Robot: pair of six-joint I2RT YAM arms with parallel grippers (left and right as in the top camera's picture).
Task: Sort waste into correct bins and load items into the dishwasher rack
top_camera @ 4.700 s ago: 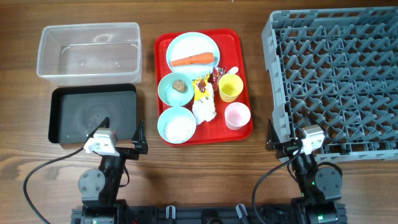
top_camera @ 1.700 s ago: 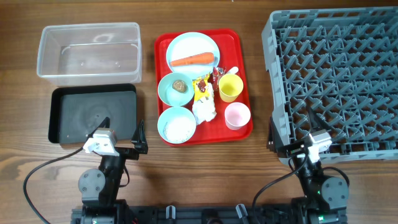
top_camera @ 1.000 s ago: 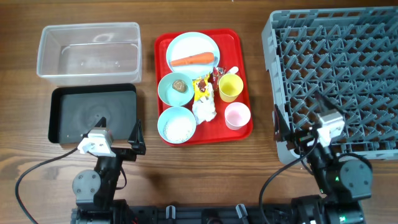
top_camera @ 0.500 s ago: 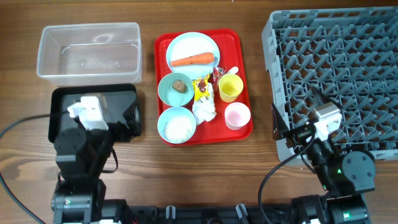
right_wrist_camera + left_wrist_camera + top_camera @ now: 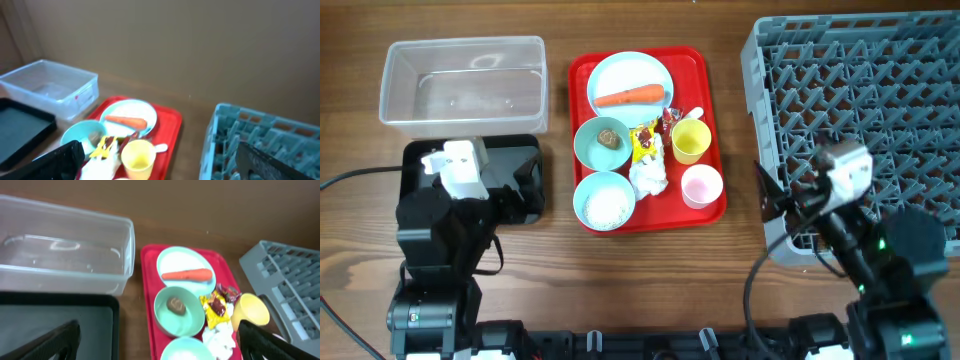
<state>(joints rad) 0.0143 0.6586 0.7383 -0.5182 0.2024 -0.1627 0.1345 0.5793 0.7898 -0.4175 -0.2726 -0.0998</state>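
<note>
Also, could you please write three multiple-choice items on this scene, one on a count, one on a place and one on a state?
1. How many cups stand on the red tray?
A. one
B. two
C. three

2. Where does the carrot lie?
A. on the light blue plate
B. directly on the red tray
C. inside a cup

3. How does the left gripper stand?
A. shut on the carrot
B. open, holding nothing
C. shut on the plate

Answers:
1 B: a yellow cup and a pink cup are the only cups there.
2 A: the carrot rests across the plate.
3 B: in the left wrist view its fingers are spread wide with nothing gripped between them.
</note>
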